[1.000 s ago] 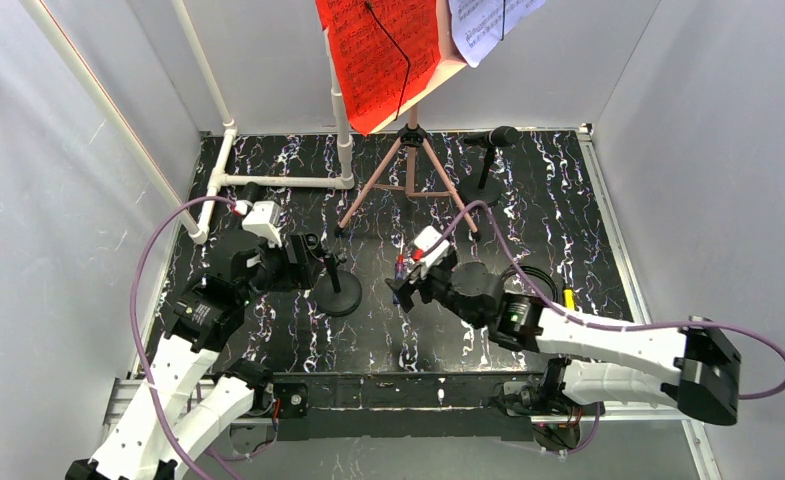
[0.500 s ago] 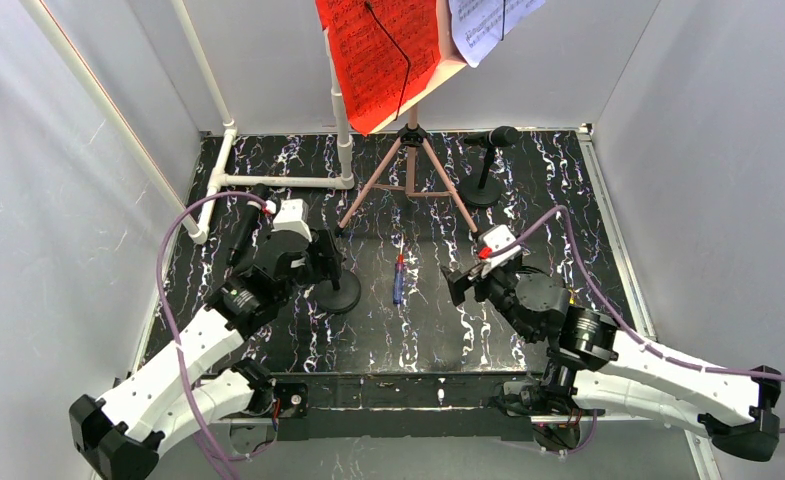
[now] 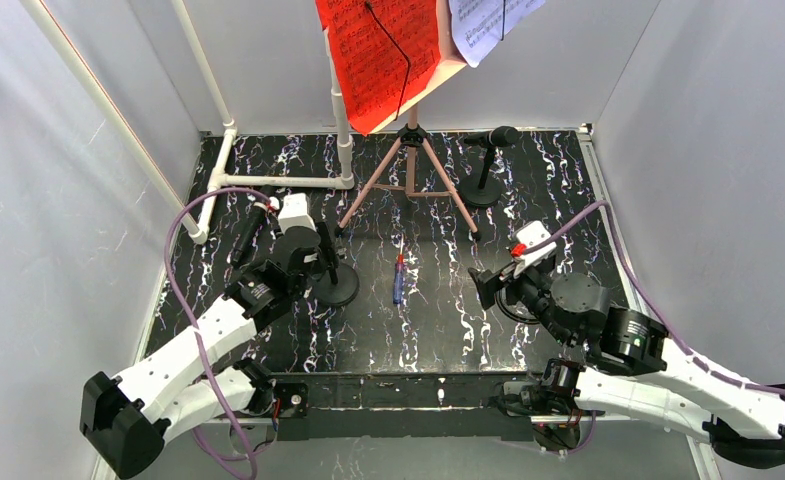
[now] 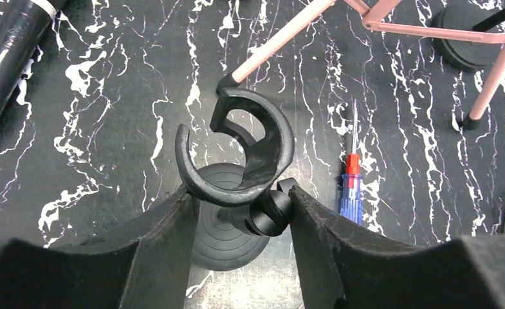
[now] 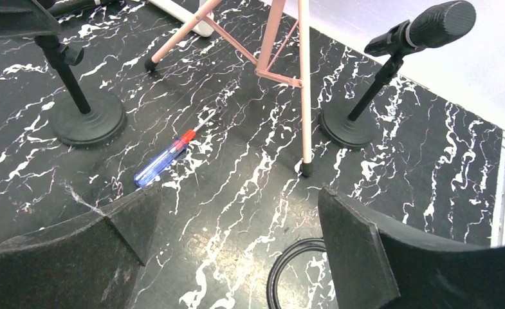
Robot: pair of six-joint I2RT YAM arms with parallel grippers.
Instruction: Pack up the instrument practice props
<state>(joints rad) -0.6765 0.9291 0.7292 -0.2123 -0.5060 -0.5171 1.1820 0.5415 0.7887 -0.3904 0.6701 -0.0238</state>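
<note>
My left gripper (image 3: 315,258) is closing on the empty clip (image 4: 240,151) of a black microphone stand with a round base (image 3: 337,289); in the left wrist view (image 4: 240,193) its fingers close in on the clip and its joint from both sides. That stand's black microphone (image 3: 247,235) lies loose on the table to the left. The second microphone (image 3: 499,136) stands on its base (image 3: 481,194) at the back. The pink rack on tripod legs (image 3: 409,170) holds a red sheet (image 3: 378,55) and a white sheet (image 3: 488,25). My right gripper (image 3: 483,285) is open and empty above the table (image 5: 237,199).
A red and blue screwdriver (image 3: 397,279) lies between the arms. A black cable loop (image 5: 294,270) lies under my right gripper. The white pipe frame (image 3: 278,181) stands at the back left. Grey walls close in the black marbled table.
My right gripper has pulled back to the right, away from the screwdriver, which stays on the table. My left gripper has moved in onto the stand's clip.
</note>
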